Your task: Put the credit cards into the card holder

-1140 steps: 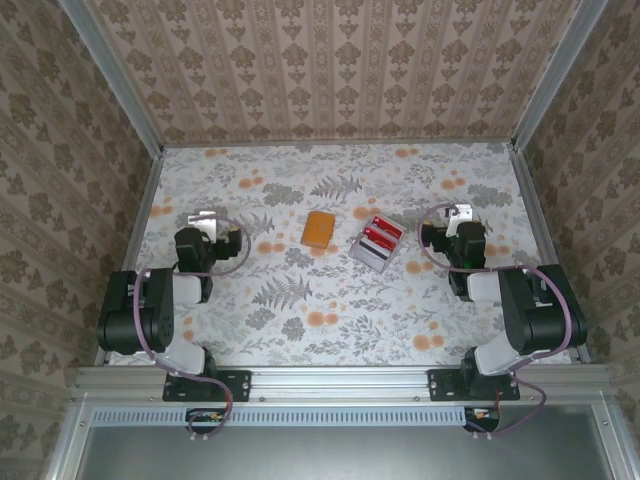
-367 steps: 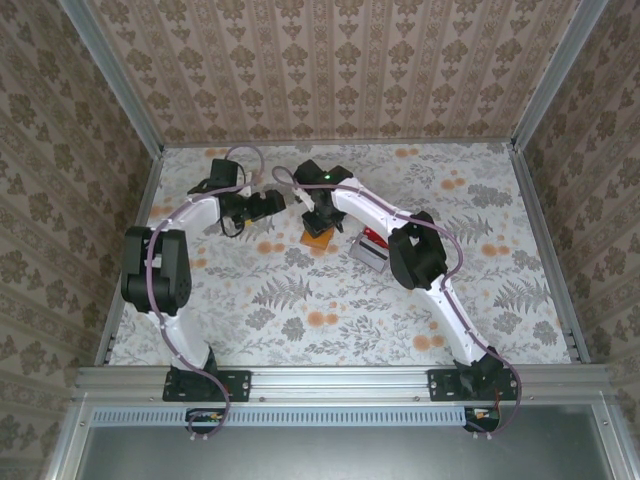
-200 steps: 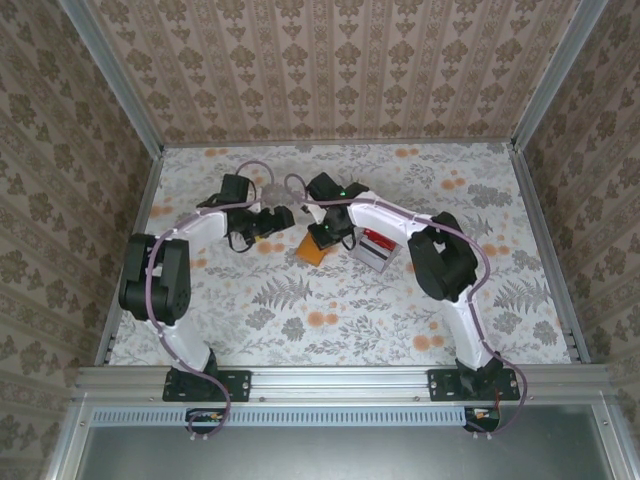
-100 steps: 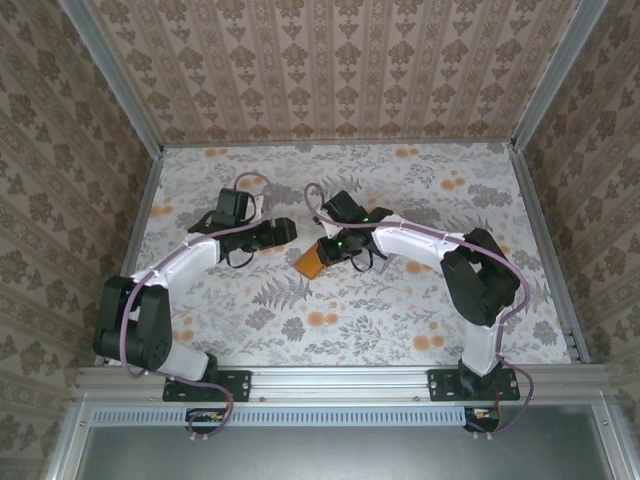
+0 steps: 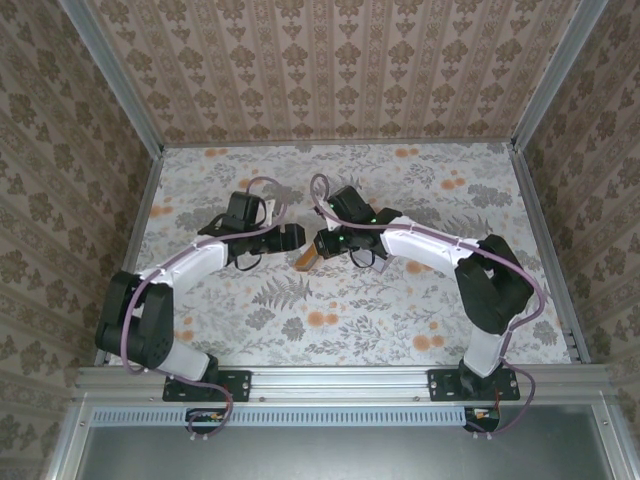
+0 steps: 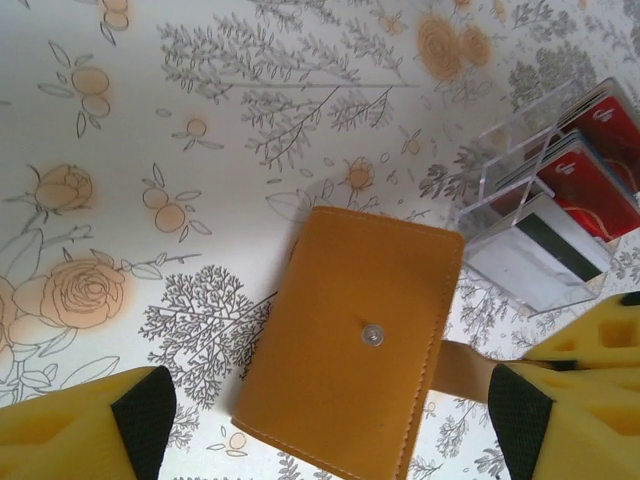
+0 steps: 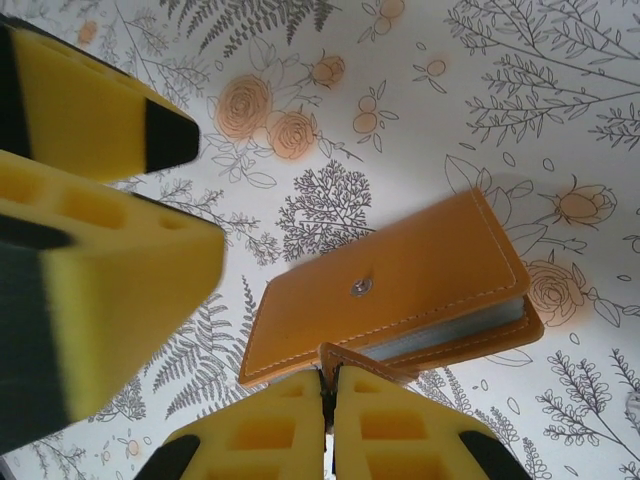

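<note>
The orange-tan card holder [image 5: 304, 258] [image 6: 350, 340] [image 7: 400, 290] is held closed above the floral table, its snap stud facing up. My right gripper [image 7: 328, 375] [image 5: 322, 246] is shut on the holder's clasp strap [image 6: 462, 368], pinching it at the holder's edge. My left gripper [image 6: 330, 425] [image 5: 290, 238] hovers open just left of the holder, touching nothing. Its yellow fingers [image 7: 100, 280] show large in the right wrist view. Red credit cards [image 6: 590, 165] and a whitish card with a dark stripe [image 6: 545, 245] stand upright in a clear slotted stand [image 6: 510, 160].
In the left wrist view the clear stand sits just right of the holder, close to my right gripper. The two arms meet at the table's middle [image 5: 350, 320]. Patterned walls [image 5: 330, 70] close the table in on three sides.
My right gripper has drawn the card holder a little toward the near left by its strap. The left gripper has moved right and now sits just left of the holder.
</note>
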